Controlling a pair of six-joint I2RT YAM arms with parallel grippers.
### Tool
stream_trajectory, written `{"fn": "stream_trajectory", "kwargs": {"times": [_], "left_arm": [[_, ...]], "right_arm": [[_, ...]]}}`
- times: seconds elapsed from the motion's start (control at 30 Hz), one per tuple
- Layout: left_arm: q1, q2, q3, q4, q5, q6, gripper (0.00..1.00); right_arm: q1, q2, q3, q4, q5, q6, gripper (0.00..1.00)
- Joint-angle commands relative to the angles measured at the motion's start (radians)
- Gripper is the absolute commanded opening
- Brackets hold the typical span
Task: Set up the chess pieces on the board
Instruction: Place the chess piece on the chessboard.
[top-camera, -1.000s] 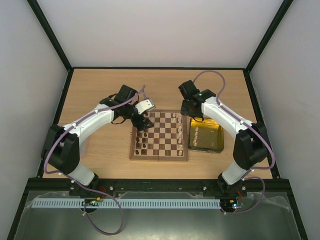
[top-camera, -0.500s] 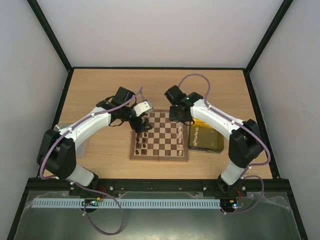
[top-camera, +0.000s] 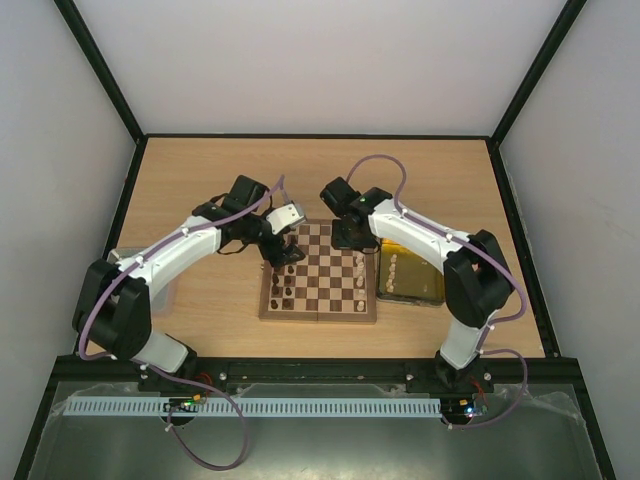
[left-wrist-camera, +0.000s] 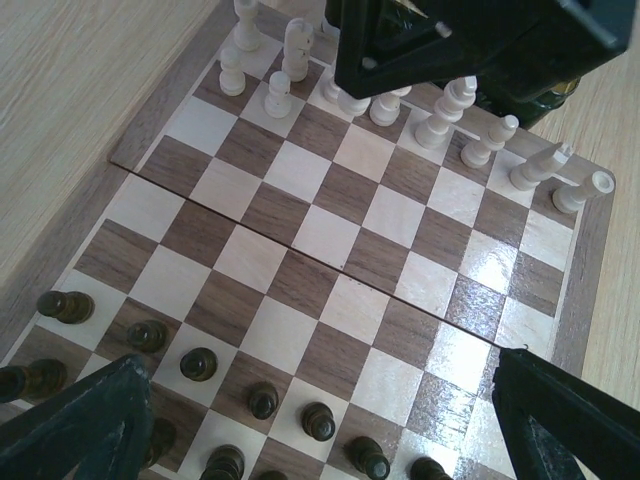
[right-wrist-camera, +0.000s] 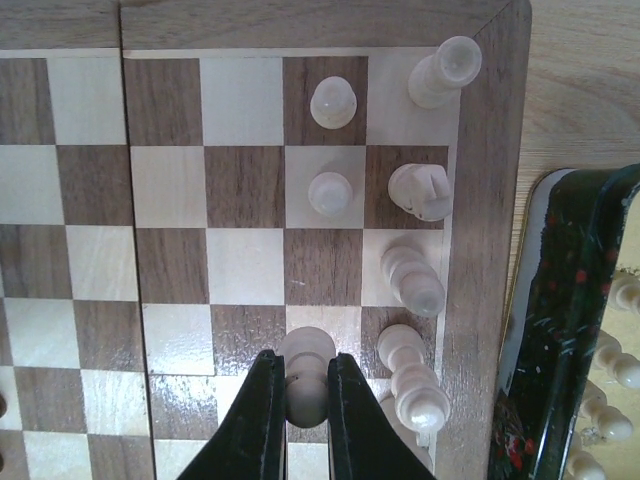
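The board (top-camera: 320, 282) lies mid-table. Dark brown pieces (top-camera: 281, 285) fill its two left files and cream pieces (top-camera: 358, 264) stand along its right side. My right gripper (top-camera: 345, 238) is over the board's far right part. In the right wrist view it (right-wrist-camera: 303, 362) is shut on a cream pawn (right-wrist-camera: 306, 348) over a light square in the second file from the rim, beside standing cream pieces (right-wrist-camera: 412, 275). My left gripper (top-camera: 280, 246) hovers open and empty over the dark pawns (left-wrist-camera: 198, 363); its fingers (left-wrist-camera: 95, 420) are spread wide.
A gold metal tray (top-camera: 433, 262) with several loose cream pieces (top-camera: 393, 272) sits right of the board; its rim (right-wrist-camera: 555, 300) shows in the right wrist view. The right arm's body (left-wrist-camera: 450, 40) hangs over the cream side.
My right gripper has moved left from the board's far right corner, carrying the pawn. The left gripper shifted slightly left.
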Motion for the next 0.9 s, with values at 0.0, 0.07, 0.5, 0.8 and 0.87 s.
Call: {"fn": "stream_trajectory", "kwargs": {"times": [0.0,0.07,0.5,0.8,0.87], "left_arm": [[0.005,-0.036,-0.016,0.010,0.021,0.001,0.93],[0.005,-0.036,-0.017,0.011,0.023,0.001,0.93],[0.005,-0.035,-0.019,0.011,0.032,0.003,0.93],[0.005,-0.035,-0.020,0.009,0.037,0.005,0.93],[0.005,-0.035,-0.021,0.009,0.037,0.005,0.93]], "right_arm": [[0.003,0.027,0.000,0.006,0.024,-0.005,0.02],[0.003,0.036,0.005,0.007,0.032,-0.008,0.02],[-0.006,0.082,0.011,0.032,0.037,-0.015,0.02],[-0.022,0.096,0.007,0.037,0.044,-0.020,0.02],[-0.027,0.098,0.004,0.040,0.043,-0.021,0.02]]}}
